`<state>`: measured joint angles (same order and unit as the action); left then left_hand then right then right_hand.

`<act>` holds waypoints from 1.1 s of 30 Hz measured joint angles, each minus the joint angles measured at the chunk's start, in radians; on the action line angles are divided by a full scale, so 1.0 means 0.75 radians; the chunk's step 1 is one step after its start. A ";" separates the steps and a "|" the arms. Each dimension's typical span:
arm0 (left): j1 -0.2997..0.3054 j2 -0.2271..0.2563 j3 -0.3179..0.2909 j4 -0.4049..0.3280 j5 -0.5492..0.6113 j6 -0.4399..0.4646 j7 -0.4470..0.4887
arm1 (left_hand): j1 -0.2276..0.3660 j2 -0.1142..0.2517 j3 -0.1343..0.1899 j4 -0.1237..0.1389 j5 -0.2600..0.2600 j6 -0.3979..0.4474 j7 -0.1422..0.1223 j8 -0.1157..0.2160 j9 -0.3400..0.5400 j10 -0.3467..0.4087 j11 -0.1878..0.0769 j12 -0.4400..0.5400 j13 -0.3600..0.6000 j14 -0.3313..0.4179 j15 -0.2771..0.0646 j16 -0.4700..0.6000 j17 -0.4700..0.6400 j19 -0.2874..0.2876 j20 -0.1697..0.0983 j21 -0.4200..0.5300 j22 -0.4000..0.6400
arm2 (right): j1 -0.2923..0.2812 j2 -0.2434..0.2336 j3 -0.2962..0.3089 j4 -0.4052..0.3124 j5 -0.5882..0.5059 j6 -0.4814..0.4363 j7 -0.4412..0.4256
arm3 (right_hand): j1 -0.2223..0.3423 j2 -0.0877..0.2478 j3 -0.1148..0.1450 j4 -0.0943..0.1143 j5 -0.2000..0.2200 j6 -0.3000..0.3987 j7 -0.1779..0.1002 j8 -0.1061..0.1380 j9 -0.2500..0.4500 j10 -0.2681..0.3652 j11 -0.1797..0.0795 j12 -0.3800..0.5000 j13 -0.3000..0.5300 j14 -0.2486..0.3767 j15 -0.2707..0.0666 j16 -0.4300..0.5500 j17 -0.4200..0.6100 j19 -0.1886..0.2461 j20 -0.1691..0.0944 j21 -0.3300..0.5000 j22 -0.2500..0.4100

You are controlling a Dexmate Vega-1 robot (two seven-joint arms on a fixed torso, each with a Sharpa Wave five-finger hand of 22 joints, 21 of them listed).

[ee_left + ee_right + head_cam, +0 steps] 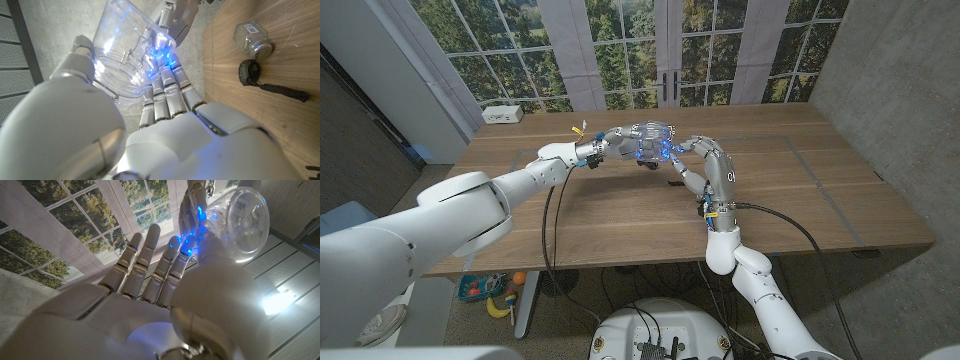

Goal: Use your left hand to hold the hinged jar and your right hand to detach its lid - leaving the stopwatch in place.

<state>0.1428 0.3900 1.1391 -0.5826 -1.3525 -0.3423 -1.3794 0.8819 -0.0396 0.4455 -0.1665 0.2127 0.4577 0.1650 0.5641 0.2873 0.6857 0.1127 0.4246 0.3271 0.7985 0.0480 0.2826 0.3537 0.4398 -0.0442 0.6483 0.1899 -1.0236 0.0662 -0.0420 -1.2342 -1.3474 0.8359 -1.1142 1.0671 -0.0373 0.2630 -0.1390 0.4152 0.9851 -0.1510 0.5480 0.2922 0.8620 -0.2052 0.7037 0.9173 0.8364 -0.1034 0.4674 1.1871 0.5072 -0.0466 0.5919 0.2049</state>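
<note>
My left hand (612,143) holds a clear glass hinged jar (655,140) in the air over the middle of the table, its fingers wrapped round the jar's body (120,55). My right hand (708,165) reaches in from the other side. Its fingertips (172,20) touch the jar's far end, lit blue. In the right wrist view the jar's round end (245,222) shows just past my right hand (150,280), thumb against the glass; whether it grips the lid is unclear. The black stopwatch (249,72) with its strap lies on the wooden table (280,130).
A small glass jar with a metal cap (252,37) lies on its side beside the stopwatch. A white power box (502,114) sits at the table's far left corner. A black cable runs across the table's right part (790,215).
</note>
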 measured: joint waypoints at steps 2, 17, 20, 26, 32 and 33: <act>-0.001 -0.006 -0.005 0.010 0.005 0.004 0.000 | 0.000 0.000 0.000 0.000 0.000 0.000 0.000 0.000 0.000 0.000 0.000 -0.004 0.000 0.000 0.000 0.000 0.000 0.000 0.000 0.000 0.000 | 0.009 0.011 0.012 0.014 0.009 0.028 0.000 | -0.016 0.015 -0.005 0.015 -0.007 0.001 -0.001 0.000 -0.005 0.009 0.005 0.000 -0.015 0.000 0.000 0.000 0.001 0.000 0.000 0.005 0.003; -0.012 -0.053 -0.054 0.098 0.054 0.026 0.001 | 0.000 0.000 0.000 0.000 0.000 0.000 0.000 0.000 0.030 0.000 0.000 -0.005 0.000 0.000 0.000 0.000 0.000 -0.007 -0.003 0.009 0.000 | 0.038 0.036 0.048 0.055 0.030 0.095 -0.005 | -0.202 -0.017 -0.111 0.088 -0.058 -0.181 -0.011 -0.130 -0.055 -0.109 -0.003 -0.057 -0.050 -0.106 0.028 -0.057 -0.003 -0.045 -0.001 0.010 0.005; -0.013 -0.063 -0.068 0.114 0.071 0.035 0.002 | 0.000 0.000 0.000 0.000 0.000 0.000 0.000 0.000 0.030 0.000 0.000 -0.005 0.000 0.000 0.000 0.000 0.000 -0.007 -0.003 0.009 0.000 | 0.041 0.030 0.046 0.059 0.032 0.094 -0.005 | -0.202 -0.017 -0.111 0.088 -0.058 -0.180 -0.011 -0.130 -0.062 -0.109 -0.003 -0.057 -0.047 -0.106 0.028 -0.057 -0.003 -0.046 -0.002 0.010 0.005; -0.015 -0.079 -0.094 0.137 0.092 0.043 0.002 | 0.000 0.000 0.000 0.000 0.000 0.000 0.000 0.000 0.030 0.000 0.000 -0.005 0.000 0.002 0.002 0.000 0.000 -0.007 -0.003 0.009 0.000 | 0.046 0.025 0.042 0.065 0.028 0.088 -0.005 | -0.154 -0.029 -0.111 0.062 -0.055 -0.165 -0.011 -0.135 -0.069 -0.109 -0.003 -0.050 -0.047 -0.105 0.029 -0.057 0.001 -0.046 -0.002 0.010 0.005; -0.015 -0.084 -0.111 0.143 0.106 0.049 0.002 | 0.000 0.000 0.000 0.000 0.000 0.000 0.000 0.000 0.031 0.000 0.000 -0.005 0.000 0.002 0.002 0.000 0.000 -0.007 -0.003 0.011 0.000 | 0.054 0.016 0.031 0.074 0.024 0.081 -0.005 | -0.099 -0.028 -0.098 0.038 -0.036 -0.147 -0.020 -0.135 -0.079 -0.109 -0.003 -0.050 -0.047 -0.093 0.026 -0.057 0.001 -0.046 -0.002 0.015 0.005; -0.015 -0.084 -0.112 0.143 0.108 0.050 0.002 | 0.000 0.000 0.000 0.000 0.000 0.000 0.000 0.000 0.031 0.000 0.000 -0.005 0.000 0.002 0.002 0.000 0.000 -0.007 -0.003 0.014 0.000 | 0.054 0.016 0.031 0.074 0.024 0.081 -0.005 | -0.090 -0.036 -0.098 0.038 -0.035 -0.139 -0.018 -0.135 -0.080 -0.105 -0.005 -0.046 -0.044 -0.083 0.026 -0.057 0.001 -0.046 -0.002 0.015 0.005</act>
<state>0.1316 0.3268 1.0548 -0.4754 -1.2714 -0.3052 -1.3778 0.8819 -0.0396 0.4453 -0.1663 0.2127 0.4577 0.1650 0.5641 0.3102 0.6858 0.1127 0.4210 0.3271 0.8003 0.0498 0.2827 0.3538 0.4343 -0.0462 0.6585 0.1901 -0.9830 0.0780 -0.0189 -1.1785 -1.3295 0.8963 -1.1179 0.9994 -0.0646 0.1892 -0.1106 0.3887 0.8806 -0.1646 0.4470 0.2322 0.7830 -0.2093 0.6694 0.8840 0.7739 -0.0841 0.4246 1.1877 0.4728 -0.0482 0.6033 0.2091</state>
